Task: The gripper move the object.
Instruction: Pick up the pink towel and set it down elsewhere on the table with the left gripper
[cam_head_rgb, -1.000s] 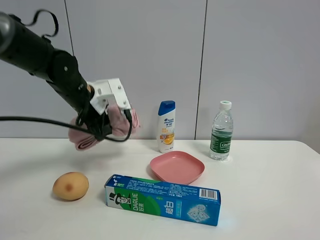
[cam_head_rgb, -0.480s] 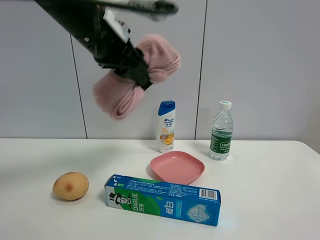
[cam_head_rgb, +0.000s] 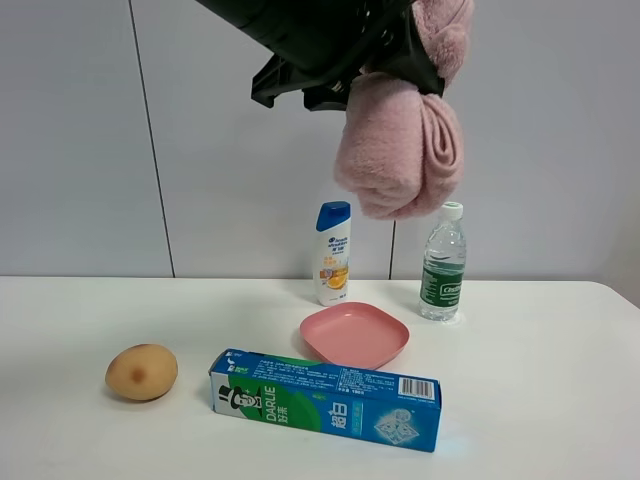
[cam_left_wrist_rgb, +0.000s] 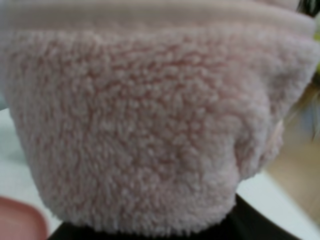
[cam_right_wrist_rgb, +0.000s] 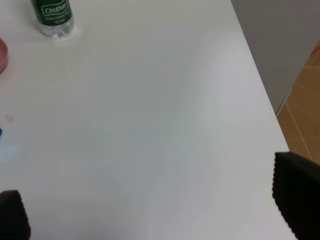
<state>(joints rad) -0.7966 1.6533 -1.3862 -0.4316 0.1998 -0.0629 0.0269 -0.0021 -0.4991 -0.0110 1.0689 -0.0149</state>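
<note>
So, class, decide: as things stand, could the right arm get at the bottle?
Probably yes. In the right wrist view the claw is open, and only bare table lies between it and the upright bottle. The towel, held high, might crowd an approach from above.

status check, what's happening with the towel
Left end effector shut on pink towel, high off the table. Right end effector open, empty. Pink plate and water bottle well clear below.
</note>
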